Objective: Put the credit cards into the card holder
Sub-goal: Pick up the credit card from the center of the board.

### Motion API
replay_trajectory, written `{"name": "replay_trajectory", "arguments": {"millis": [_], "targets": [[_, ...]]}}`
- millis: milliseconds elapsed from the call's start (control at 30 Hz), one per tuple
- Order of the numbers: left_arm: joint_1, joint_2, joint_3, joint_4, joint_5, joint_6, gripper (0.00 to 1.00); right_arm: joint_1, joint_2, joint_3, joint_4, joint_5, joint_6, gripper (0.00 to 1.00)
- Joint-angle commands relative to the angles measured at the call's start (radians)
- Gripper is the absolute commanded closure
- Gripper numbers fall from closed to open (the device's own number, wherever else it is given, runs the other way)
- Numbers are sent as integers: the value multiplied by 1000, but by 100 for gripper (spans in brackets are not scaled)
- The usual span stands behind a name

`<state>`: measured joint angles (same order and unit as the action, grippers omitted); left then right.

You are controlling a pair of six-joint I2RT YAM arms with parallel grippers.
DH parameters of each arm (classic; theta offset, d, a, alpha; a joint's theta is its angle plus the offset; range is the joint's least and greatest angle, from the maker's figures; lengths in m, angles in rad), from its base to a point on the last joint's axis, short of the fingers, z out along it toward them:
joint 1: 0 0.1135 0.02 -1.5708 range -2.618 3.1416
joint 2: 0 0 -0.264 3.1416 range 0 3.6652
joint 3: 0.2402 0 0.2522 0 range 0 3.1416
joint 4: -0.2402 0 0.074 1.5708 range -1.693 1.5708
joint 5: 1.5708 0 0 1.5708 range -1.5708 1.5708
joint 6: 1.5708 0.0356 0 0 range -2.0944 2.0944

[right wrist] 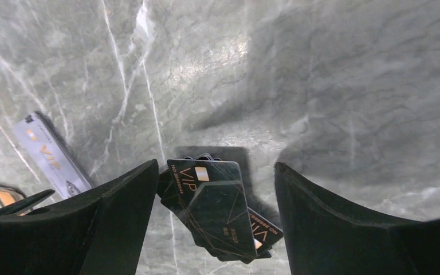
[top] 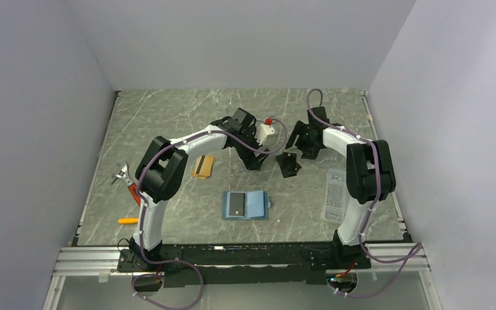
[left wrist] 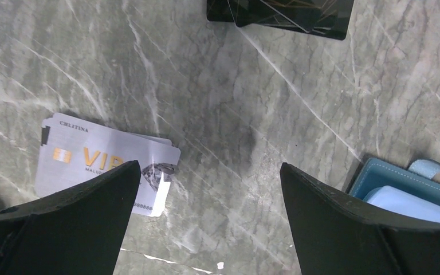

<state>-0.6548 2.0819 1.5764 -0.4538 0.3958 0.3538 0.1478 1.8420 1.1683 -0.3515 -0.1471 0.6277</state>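
From above, both arms lean in over the middle of the grey marbled counter [top: 168, 123]. The left fingers [top: 253, 161] and the right fingers [top: 297, 147] are close to one another, and a small fan of dark cards [top: 288, 164] lies just beside the two. The orange-gold cards [top: 203, 166] lie a little to the left, beneath the left arm and apart from the dark ones. Nearer the arm bases, the teal card holder [top: 257, 205] lies spread open and flat with a greyish card on its left half; whether that card is tucked into a pocket I cannot tell. A clear packet [top: 336, 194] sits by the right arm and a red-handled tool [top: 124, 175] by the left arm's elbow. Through the left wrist camera, the left fingers stand wide apart with nothing between them but bare counter. Silver cards [left wrist: 91, 160] marked VIP peek out behind one finger, a corner of the card holder [left wrist: 378, 177] shows behind the other, and the dark cards [left wrist: 281, 11] lie at the top edge. Through the right wrist camera, the right fingers are also spread and clamped on nothing. The dark cards [right wrist: 212, 206] lie fanned in the gap between them, nearer one finger than the other, with the silver cards [right wrist: 48, 152] off to the side.
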Motion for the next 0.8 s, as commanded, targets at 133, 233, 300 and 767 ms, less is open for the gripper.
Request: {"name": "replay_trajectory", "arguments": {"millis": [133, 233, 300, 767], "targets": [[36, -118, -22, -85, 50, 32, 1, 116, 61, 106, -155, 235, -5, 25], [46, -156, -36, -113, 51, 54, 1, 141, 59, 86, -182, 262, 16, 27], [47, -181, -59, -115, 27, 72, 1, 154, 47, 56, -187, 271, 39, 27], [52, -240, -155, -99, -11, 100, 2, 275, -42, -90, -134, 184, 115, 33]]}}
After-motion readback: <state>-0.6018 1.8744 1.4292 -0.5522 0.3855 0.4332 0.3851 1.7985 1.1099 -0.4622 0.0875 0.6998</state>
